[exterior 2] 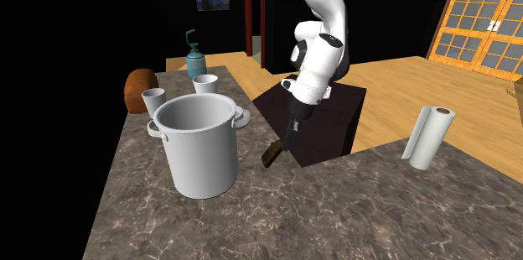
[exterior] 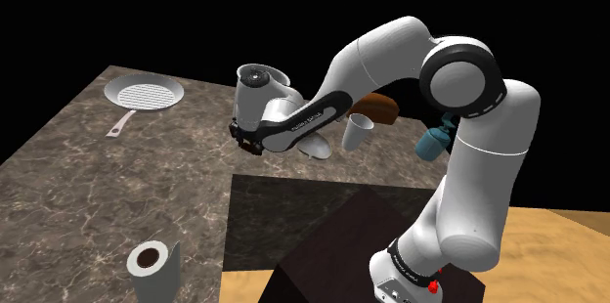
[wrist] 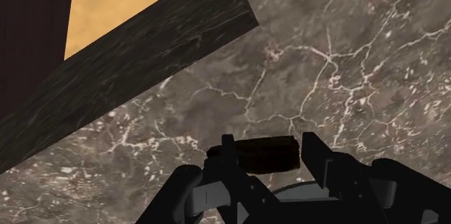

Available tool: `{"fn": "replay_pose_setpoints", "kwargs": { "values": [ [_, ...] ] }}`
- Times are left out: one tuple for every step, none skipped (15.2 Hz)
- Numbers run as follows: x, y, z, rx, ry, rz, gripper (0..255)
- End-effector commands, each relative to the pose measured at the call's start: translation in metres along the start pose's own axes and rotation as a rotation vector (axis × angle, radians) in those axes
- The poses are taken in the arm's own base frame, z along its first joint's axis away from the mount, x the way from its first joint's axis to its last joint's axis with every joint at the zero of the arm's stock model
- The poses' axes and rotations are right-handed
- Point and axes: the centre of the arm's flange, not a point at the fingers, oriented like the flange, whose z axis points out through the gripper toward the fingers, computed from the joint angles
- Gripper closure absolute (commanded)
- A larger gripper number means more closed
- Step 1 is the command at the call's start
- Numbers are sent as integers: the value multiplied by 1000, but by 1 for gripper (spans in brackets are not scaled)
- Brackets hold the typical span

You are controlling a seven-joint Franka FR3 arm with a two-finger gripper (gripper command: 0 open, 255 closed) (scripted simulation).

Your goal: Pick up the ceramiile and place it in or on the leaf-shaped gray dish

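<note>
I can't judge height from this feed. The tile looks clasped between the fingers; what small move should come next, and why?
Probably a short straight lift. In the wrist view the gripper clasps the dark brown tile on both sides, low over the marble counter. The big pot stands close by, so gaining height before carrying toward the pale dish seems safer.

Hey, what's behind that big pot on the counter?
From the second exterior view, behind the pot: a white cup, a second cup, a brown loaf and a teal bottle. The pot hides the cups' bases and the counter behind it.
</note>
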Motion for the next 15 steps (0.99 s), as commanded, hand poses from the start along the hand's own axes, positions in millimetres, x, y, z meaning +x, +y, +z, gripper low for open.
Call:
{"fn": "replay_pose_setpoints", "kwargs": {
  "values": [
    [4, 0, -10, 0, 0, 0, 255],
    [5, -1, -15, 0, 0, 0, 255],
    [7, -1, -20, 0, 0, 0, 255],
    [8, -1, -25, 0, 0, 0, 255],
    [10, -2, -30, 0, 0, 0, 255],
    [12, -2, -35, 0, 0, 0, 255],
    [13, -3, -40, 0, 0, 0, 255],
    [15, -3, -45, 0, 0, 0, 255],
    [15, -3, -48, 0, 0, 0, 255],
    [25, 6, -47, 0, 0, 0, 255],
    [34, 16, -46, 0, 0, 0, 255],
    [43, 25, -45, 0, 0, 0, 255],
    [52, 35, -43, 0, 0, 0, 255],
    [61, 44, -42, 0, 0, 0, 255],
    [70, 54, -41, 0, 0, 0, 255]
  ]
}}
